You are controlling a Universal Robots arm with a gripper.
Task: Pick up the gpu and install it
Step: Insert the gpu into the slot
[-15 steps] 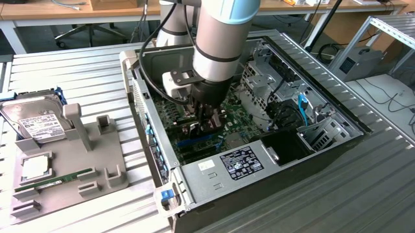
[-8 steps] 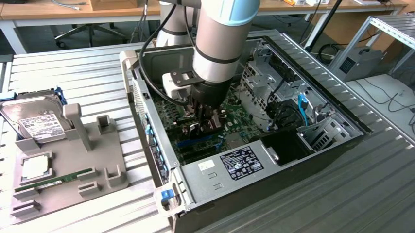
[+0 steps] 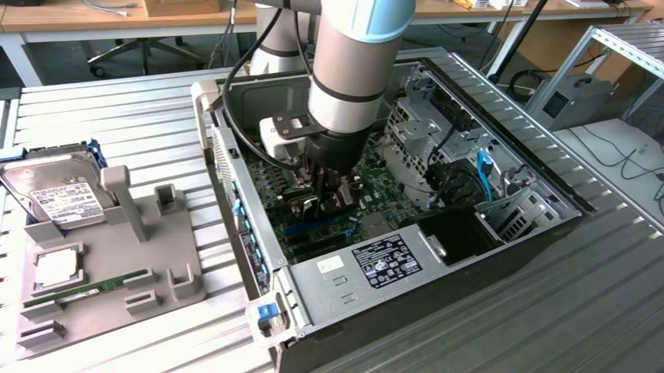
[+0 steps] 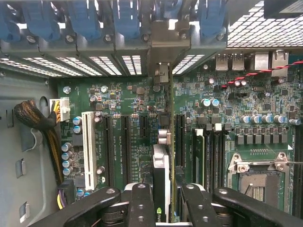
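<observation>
My pincer (image 4: 168,208) clamps the gpu (image 4: 161,175) edge-on, just over the motherboard (image 4: 128,94) slots. The exterior view shows me reaching inside the computer case (image 3: 249,233), its label (image 3: 386,260) unreadable.

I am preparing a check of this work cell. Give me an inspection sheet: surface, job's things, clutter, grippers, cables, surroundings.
Surface: slatted metal table, carrying an open computer case.
Job's things: gpu stands edge-on over the motherboard slots; whether it is seated, cannot tell.
Clutter: grey fixture with hard drive and memory stick.
Grippers: gripper inside the case, shut on the gpu.
Cables: blue cable in the case; braided bundle beside the motherboard.
Surroundings: desks, an office chair.
</observation>
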